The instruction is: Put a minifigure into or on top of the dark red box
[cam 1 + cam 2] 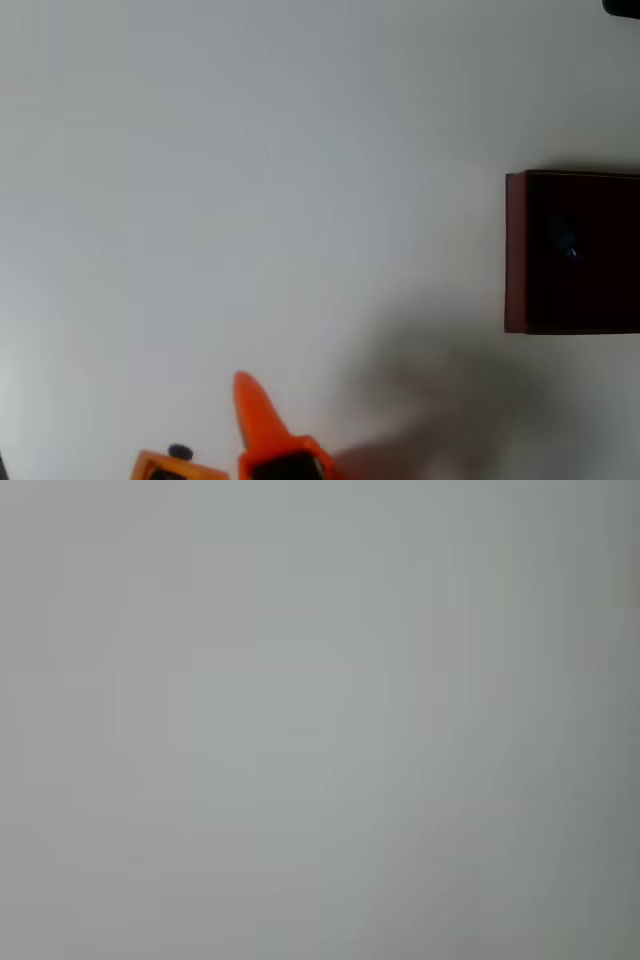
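Minifigure: a small bluish speck (568, 243) lies on the very dark floor inside the dark red box (516, 252), well to the right of the pincer and farther up the overhead view. It is too small and dim to make out its shape.

Why it lies there: judged from the task, the figure sits where it was meant to go, so the placing step looks done. Nothing touches it.

Dark red box: it stands at the right edge of the overhead view, cut off by the frame, well apart from the pincer. Its left wall faces the pincer's side of the table (250, 180).

Pincer: an orange pointed finger (258, 412) rises from the bottom edge of the overhead view, its tip aimed up the picture. One finger is all I can make out, so I cannot tell whether it is released or clenched. Nothing is seen in it.

Arm pose: the orange arm body (285, 464) sits low at the bottom edge, drawn back from the box, and is still moving.

Shadow: a soft grey patch (440, 390) spreads right of the pincer, between it and the box.

Wrist view: plain blurred grey, no detail.
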Tool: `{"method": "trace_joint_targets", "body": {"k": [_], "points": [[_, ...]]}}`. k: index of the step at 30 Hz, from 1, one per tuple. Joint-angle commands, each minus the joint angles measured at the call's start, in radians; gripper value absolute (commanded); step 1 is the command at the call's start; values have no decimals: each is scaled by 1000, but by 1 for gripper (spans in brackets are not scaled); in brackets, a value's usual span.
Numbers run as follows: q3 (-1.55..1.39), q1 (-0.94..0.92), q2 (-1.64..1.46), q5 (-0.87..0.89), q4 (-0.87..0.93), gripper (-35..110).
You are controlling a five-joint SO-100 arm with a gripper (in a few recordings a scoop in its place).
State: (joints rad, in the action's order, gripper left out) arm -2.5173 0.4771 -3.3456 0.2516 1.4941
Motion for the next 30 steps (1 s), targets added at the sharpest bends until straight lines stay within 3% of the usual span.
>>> {"method": "trace_joint_targets", "body": {"k": [1, 8, 12, 17, 20, 23, 30], "points": [[-26, 63, -11, -83, 26, 2], [-187, 156, -60, -167, -34, 0], [-299, 199, -67, -302, -44, 0], [-417, 305, -67, -353, -156, 0], [-508, 347, -67, -308, -210, 0], [-522, 339, -66, -112, -201, 0], [-503, 448, -66, -206, -137, 1]]}}
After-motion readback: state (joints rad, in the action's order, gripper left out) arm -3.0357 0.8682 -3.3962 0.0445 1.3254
